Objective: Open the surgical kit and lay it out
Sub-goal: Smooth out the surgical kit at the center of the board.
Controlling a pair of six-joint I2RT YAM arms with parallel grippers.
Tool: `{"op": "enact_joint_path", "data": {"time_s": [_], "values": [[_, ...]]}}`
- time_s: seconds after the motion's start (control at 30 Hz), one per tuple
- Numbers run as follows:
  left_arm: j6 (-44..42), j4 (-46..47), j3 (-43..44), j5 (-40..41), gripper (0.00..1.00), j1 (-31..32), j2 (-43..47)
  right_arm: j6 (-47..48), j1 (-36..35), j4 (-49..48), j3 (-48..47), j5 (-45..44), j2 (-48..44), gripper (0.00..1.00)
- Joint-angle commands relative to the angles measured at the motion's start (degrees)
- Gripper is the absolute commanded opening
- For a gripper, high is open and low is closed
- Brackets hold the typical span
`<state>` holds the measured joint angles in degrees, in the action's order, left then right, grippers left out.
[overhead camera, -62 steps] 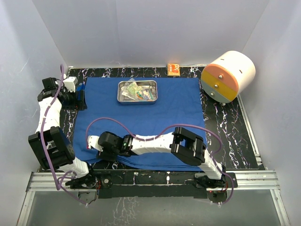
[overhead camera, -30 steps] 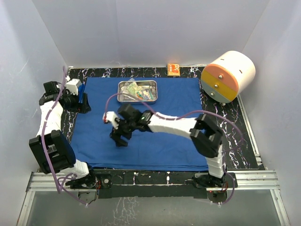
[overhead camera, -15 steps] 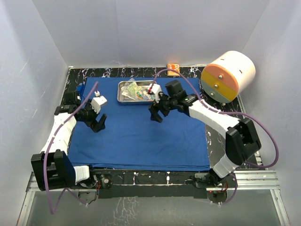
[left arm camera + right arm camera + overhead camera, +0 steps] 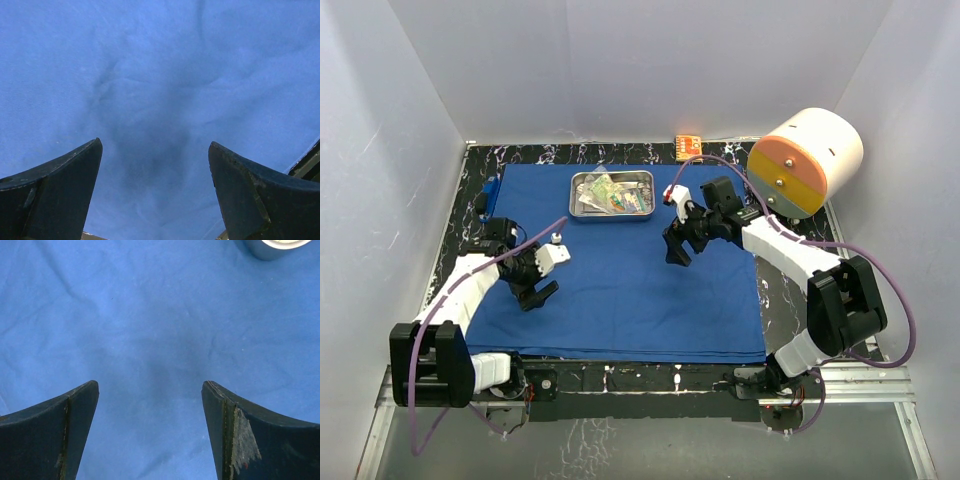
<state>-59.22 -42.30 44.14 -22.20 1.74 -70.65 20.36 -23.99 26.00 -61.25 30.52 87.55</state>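
Cloth (image 4: 620,300) lay flat, tray (image 4: 610,216) near its far edge. My left claw (image 4: 533,293) and right claw (image 4: 675,252) hung above, wide open, empty.

**Enclosure and work surface**

- Back wall (image 4: 640,70): plain white, matte, unmarked.
- Left wall (image 4: 380,150) and right wall (image 4: 910,200): same white panels, angled outward toward the viewer.
- Desk (image 4: 580,153): black top with white marble veining.
- Rail (image 4: 880,378): silver metal framing along the desk's near edge.
- Floor (image 4: 650,445): grey, smooth, below the rail.
- Light: soft, even, with faint shadows.
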Motion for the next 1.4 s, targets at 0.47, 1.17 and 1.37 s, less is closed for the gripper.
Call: {"op": "enact_joint_path", "data": {"time_s": [0.47, 1.17, 1.37], "values": [[-9.3, 2.8, -12.5, 12.8, 0.86, 1.3, 4.3, 7.8, -0.3, 6.4, 4.2, -5.0, -2.8, 0.90], [22.0, 6.2, 13.9, -5.0, 0.87, 1.3, -2.2, 1.6, -0.3, 0.7, -1.6, -12.9, -2.6, 0.90], [35.0, 14.0, 24.3, -5.2, 0.86, 1.4, -12.7, -1.2, 0.2, -3.6, -0.5, -14.3, -3.1, 0.89]]}}
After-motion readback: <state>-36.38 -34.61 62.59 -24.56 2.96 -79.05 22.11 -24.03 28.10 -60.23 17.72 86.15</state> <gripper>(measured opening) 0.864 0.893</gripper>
